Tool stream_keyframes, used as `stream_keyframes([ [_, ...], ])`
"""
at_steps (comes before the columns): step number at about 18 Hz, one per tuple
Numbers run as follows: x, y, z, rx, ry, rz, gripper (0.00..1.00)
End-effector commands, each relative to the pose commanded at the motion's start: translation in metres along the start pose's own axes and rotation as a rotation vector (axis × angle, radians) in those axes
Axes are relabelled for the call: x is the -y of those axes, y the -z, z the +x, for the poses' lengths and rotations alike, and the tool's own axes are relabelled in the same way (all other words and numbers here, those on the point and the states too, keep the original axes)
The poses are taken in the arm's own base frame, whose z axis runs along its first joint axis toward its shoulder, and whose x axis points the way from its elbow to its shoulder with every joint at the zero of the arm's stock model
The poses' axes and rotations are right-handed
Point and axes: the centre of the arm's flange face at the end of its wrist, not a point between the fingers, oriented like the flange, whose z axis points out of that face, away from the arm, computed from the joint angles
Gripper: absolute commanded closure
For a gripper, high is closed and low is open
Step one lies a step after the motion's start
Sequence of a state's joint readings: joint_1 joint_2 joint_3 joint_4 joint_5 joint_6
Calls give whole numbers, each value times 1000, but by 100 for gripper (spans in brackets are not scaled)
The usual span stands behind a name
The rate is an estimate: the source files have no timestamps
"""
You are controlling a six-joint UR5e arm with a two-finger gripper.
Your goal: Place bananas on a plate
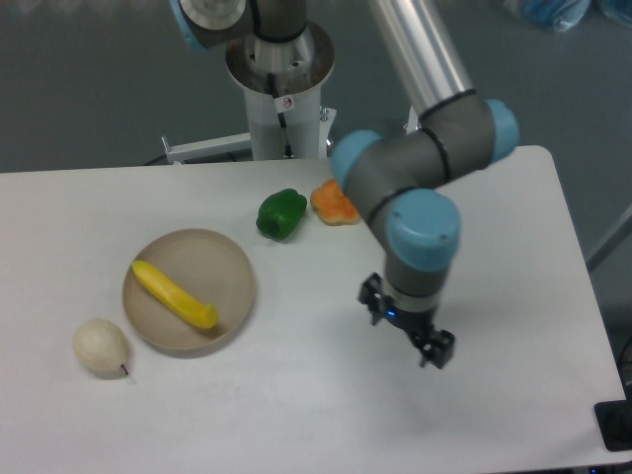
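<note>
The yellow banana lies inside the beige plate at the left of the table, slanting from upper left to lower right. My gripper hangs over the bare table well to the right of the plate, pointing down, and holds nothing. Its fingers are seen from above and partly hidden by the wrist, so the gap between them does not show clearly.
A pale cream pear-like ball sits just left of the plate. A green pepper and an orange lumpy fruit lie behind, near the arm's elbow. The robot's base stands at the table's far edge.
</note>
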State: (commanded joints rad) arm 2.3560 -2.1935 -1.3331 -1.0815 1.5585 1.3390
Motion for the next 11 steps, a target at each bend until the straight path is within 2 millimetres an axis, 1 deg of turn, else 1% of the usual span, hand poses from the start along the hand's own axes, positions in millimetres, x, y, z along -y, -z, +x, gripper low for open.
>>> stream_keyframes([
  [1,-6,1,-9,6,-2,2,0],
  [2,-18,3,-17,8,16,8,0],
  [3,-31,-5,-29,8,18,5,0],
  [4,-31,-8,-34,11,-6,-3,0],
  [8,-31,-19,-35,3,-17,-6,0],
  [11,-31,-20,-35,2,-17,-7,0],
])
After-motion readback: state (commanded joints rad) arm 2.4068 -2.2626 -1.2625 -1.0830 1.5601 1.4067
